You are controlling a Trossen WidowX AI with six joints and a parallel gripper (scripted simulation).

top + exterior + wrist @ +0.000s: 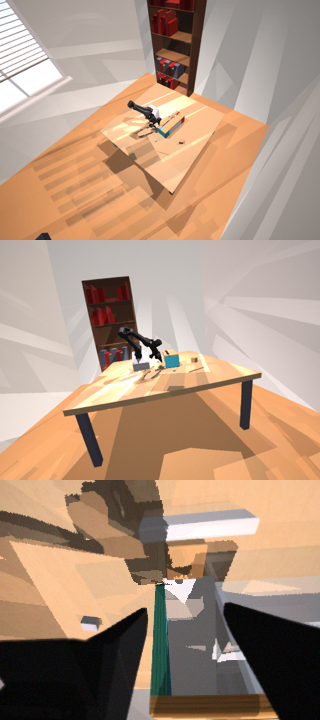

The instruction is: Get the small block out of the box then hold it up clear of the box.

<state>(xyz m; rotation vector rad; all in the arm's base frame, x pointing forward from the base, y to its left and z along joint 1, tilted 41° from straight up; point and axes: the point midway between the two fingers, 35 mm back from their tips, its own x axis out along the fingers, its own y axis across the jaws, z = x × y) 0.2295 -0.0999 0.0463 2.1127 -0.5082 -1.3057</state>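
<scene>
The box [171,124] [172,361] has a wooden top, a teal end and a red end. Its teal wall [160,655] and grey inside show in the wrist view. A small orange-brown block [196,555] [161,367] appears to lie on the table outside the clear front, near the teal end. It is partly in shadow, beside a pale bar [212,528]. My gripper [157,126] [156,359] [184,610] is open and empty, pointing down over the teal-end side of the box front. The block is beyond the fingertips in the wrist view, not between them. The shelf is not clearly visible.
A tiny pale cube [155,140] [174,370] [90,623] lies off the teal end. A tan cube [181,141] [194,359] and a thin stick [163,153] [196,369] lie farther out. The arm's white base [141,365] stands on the table across from the box front.
</scene>
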